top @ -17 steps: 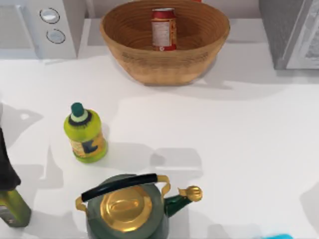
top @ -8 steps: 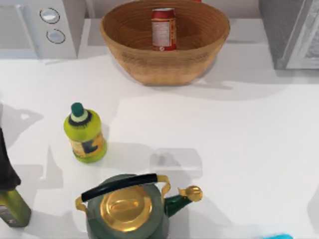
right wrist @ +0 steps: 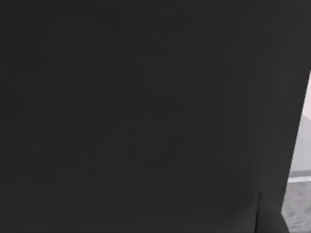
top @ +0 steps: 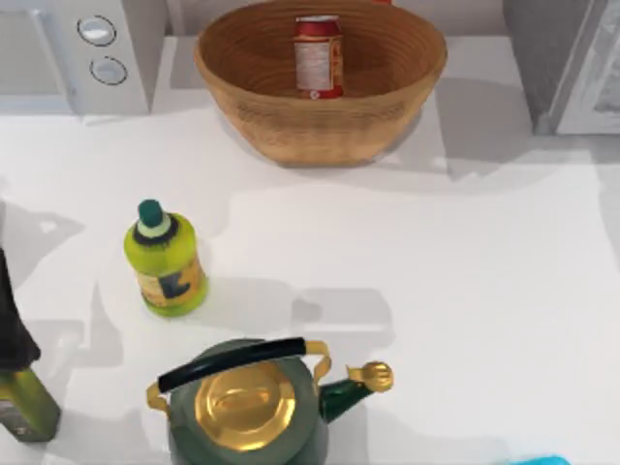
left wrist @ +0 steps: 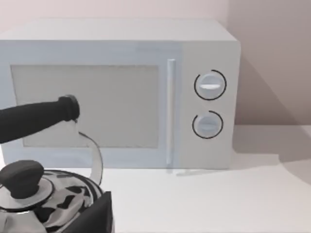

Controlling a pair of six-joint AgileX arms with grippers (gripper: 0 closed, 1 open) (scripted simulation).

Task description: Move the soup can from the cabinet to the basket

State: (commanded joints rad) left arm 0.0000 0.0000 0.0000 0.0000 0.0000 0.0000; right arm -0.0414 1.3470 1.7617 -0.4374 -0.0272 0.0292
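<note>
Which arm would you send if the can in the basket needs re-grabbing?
Right, tentatively. The soup can already stands upright in the basket, so only a re-grab could remain. The yellow-green bottle and kettle stand on the table's left side; the right side has no such obstacles. The right wrist view is dark.

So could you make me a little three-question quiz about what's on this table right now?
1. True or false: the soup can stands upright inside the basket.
2. Which is nearest the yellow-green bottle? A) the green kettle B) the cabinet C) the basket
3. Fill in: the white microwave has ___ round dials.

Key: 1 true; 2 A; 3 two.
</note>
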